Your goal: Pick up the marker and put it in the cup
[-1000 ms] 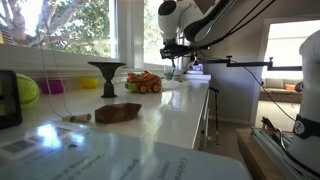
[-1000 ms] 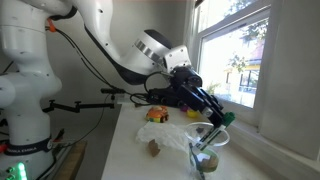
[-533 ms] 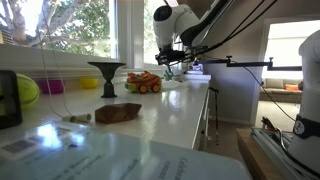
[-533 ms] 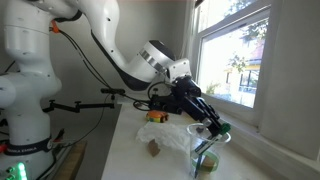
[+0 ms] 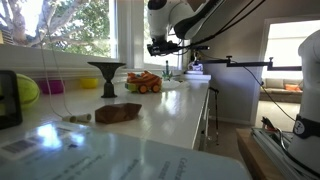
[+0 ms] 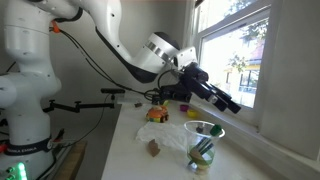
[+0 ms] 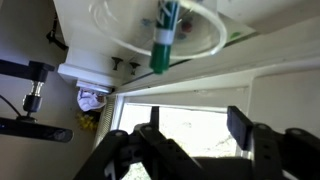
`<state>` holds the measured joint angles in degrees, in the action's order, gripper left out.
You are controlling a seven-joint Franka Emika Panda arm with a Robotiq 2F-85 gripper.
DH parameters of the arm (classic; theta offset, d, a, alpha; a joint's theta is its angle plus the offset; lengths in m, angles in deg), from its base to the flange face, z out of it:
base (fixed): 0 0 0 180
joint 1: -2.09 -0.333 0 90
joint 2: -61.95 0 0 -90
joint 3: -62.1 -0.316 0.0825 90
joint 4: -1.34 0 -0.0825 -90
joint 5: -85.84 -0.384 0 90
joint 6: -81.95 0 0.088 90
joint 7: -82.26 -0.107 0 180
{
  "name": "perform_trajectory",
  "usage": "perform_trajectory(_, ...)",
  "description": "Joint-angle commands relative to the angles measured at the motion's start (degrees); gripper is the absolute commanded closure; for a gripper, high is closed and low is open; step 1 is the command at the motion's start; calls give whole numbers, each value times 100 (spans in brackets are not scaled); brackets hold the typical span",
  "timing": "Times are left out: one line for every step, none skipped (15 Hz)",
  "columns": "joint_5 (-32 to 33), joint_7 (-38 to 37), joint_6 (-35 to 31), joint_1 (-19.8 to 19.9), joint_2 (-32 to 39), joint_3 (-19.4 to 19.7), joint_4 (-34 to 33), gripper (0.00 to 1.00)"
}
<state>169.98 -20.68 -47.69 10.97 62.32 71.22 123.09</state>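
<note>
Wrist view looks past the gripper, whose two dark fingers stand spread wide with nothing between them. Beyond the fingertips is a clear cup on the white bench. A green marker stands inside the cup, leaning against its wall, with the capped end poking past the rim.

In an exterior view the gripper hangs in the air above the cup, apart from it and nearer the window, with its fingers angled downward. The marker shows as a green shape inside the clear wall, below the gripper and not touching it. Farther back along the bench, behind the gripper toward the arm's base, is a yellow and orange toy. A small brown block sits lower on the bench, well apart from the cup, and crumpled white material lies between the toy and the cup.

In an exterior view from along the bench, the gripper is raised well clear of the surface at the far end. From there I cannot make out the cup or how the jaws stand. Below it and nearer the camera is the orange toy, with a black funnel-shaped stand just beside it. A brown lump lies closer to the lens, and a yellow-green ball sits at the near edge by the window.
</note>
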Motion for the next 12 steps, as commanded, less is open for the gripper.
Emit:
perform_trajectory(-219,217,102,7,-230,2,-303,1)
perform_trajectory(-474,363,43,6,-277,8,-361,0)
perform_trajectory(-949,633,-80,6,-320,22,-400,0)
perform_trajectory(-1501,1001,-229,-7,-416,42,-346,0)
perform_trajectory(-1932,1327,-268,-24,-501,43,-347,0)
perform_trajectory(-2408,1659,-296,-45,-592,45,-327,0)
perform_trajectory(-2858,1990,-295,-72,-687,43,-308,0)
perform_trajectory(-3318,2356,-295,-102,-792,41,-301,0)
perform_trajectory(-3766,2736,-296,-133,-892,45,-312,0)
perform_trajectory(-4231,3137,-275,-169,-994,53,-320,0)
perform_trajectory(-4670,3532,-222,-209,-1089,61,-339,0)
perform_trajectory(-5118,3918,-169,-246,-1160,68,-362,0)
